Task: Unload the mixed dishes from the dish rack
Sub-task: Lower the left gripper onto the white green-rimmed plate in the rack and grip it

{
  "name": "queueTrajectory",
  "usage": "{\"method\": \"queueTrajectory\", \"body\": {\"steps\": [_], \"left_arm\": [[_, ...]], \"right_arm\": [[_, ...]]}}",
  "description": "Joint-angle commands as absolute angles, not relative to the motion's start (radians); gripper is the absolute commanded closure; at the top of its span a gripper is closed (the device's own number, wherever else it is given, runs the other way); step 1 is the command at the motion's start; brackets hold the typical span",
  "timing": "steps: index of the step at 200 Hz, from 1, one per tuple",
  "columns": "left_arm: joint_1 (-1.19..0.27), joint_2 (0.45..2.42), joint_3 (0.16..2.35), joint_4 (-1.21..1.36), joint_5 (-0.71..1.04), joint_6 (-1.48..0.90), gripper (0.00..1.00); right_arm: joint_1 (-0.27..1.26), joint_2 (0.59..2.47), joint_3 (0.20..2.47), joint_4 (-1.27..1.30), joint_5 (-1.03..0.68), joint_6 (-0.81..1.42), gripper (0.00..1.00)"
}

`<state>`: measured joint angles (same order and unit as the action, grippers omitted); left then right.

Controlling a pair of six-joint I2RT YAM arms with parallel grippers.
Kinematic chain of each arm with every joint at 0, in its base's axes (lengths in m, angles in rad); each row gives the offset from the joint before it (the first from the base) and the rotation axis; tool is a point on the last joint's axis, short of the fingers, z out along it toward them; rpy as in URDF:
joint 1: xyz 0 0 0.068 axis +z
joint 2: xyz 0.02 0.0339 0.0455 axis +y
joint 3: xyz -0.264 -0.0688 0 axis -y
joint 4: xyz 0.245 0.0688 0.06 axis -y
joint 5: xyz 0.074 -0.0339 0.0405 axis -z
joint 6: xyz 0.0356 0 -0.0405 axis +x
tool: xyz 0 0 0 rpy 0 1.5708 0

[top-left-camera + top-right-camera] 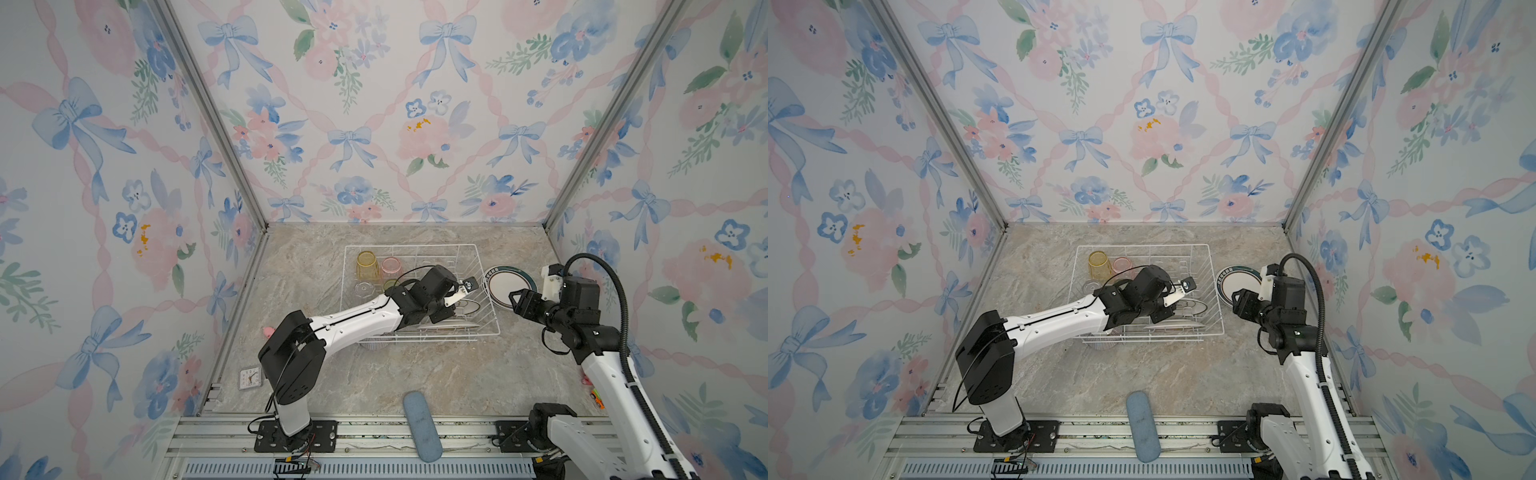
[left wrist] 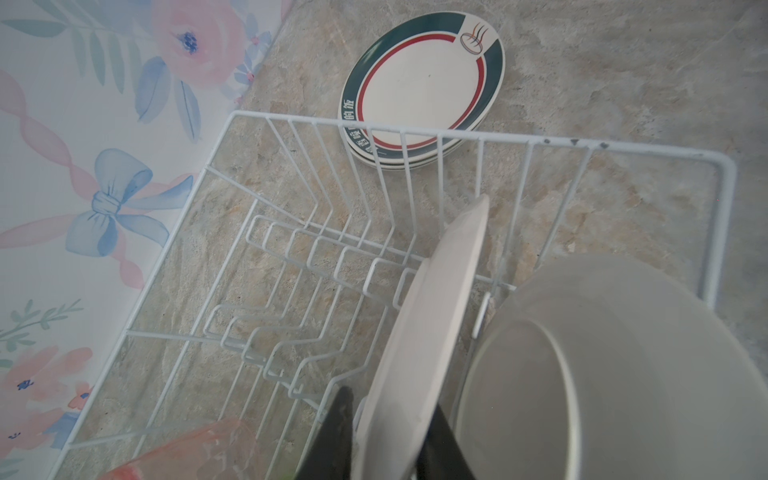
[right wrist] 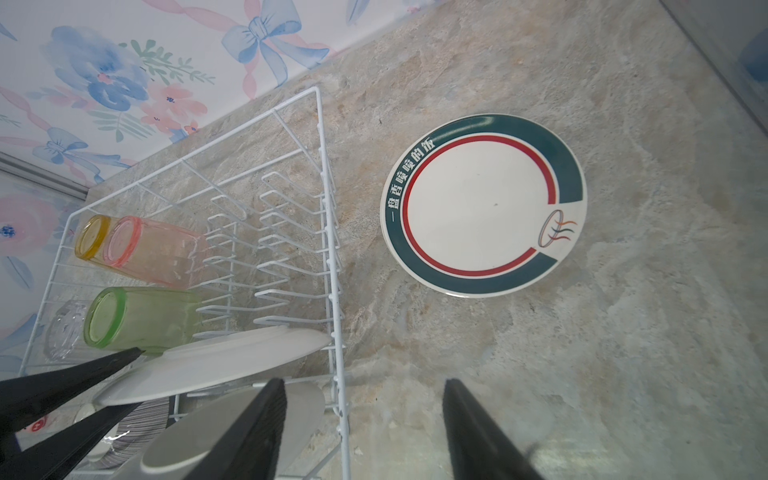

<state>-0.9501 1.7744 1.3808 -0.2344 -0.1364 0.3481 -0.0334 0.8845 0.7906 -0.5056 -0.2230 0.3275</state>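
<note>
The left gripper [image 2: 390, 419] is closing on the rim of a white plate [image 2: 436, 299] standing on edge in the dish rack [image 1: 432, 259] (the prongs prop it up for such a grasp). The right gripper [image 3: 361, 432] hangs partly open and empty near the stacked teal-rimmed plates [image 3: 478, 208], probably ready to receive.

Robot test booth, floral wallpaper panels [image 1: 374, 104], aluminium frame [image 1: 212, 112], marble-look tabletop [image 1: 415, 365]
</note>
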Motion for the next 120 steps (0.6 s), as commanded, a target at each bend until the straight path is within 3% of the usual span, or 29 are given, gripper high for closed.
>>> {"method": "queueTrajectory", "body": {"steps": [1, 74, 106, 120], "left_arm": [[-0.954, 1.808, 1.418, -0.256, -0.158, 0.383, 0.79], [-0.953, 1.85, 1.461, -0.267, -0.187, 0.426, 0.89], [-0.952, 1.858, 1.471, -0.272, -0.19, 0.442, 1.0], [-0.951, 1.861, 1.473, -0.274, -0.192, 0.449, 1.0]], "right_arm": [[-0.043, 0.87, 0.786, -0.52, -0.212, 0.309, 0.37], [-0.059, 0.864, 0.781, -0.52, -0.221, 0.306, 0.37], [-0.065, 0.866, 0.782, -0.518, -0.225, 0.306, 0.37], [-0.067, 0.869, 0.781, -0.515, -0.228, 0.308, 0.37]]}}
